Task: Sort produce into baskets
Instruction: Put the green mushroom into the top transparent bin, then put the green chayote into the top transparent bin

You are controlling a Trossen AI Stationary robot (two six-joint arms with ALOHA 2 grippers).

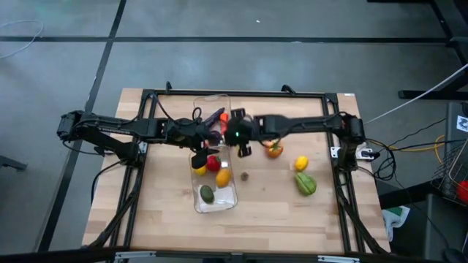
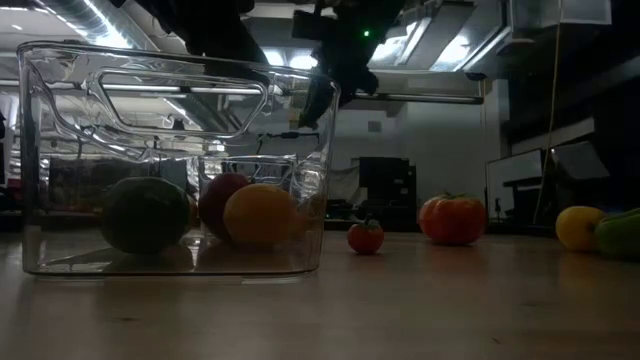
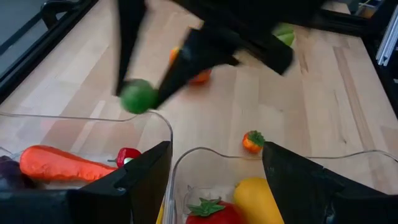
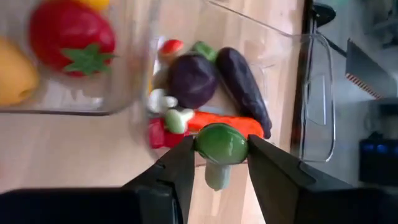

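While our right gripper [image 4: 221,163] pinches a small green piece [image 4: 221,143] above the far basket [image 4: 314,93], ready to drop among its carrot [image 4: 217,122] and aubergine [image 4: 242,90], our left gripper [image 3: 214,174] hangs unclenched, empty over the near basket [image 2: 40,150].

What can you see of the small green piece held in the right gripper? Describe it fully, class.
The small green piece is a round, glossy, plastic-looking ball with a paler stem below it. It is pinched between the right gripper's two dark fingers, which touch it on both sides. It hangs in the air above the rim of the clear bin holding the carrot and aubergine. From the left wrist it shows as a green ball.
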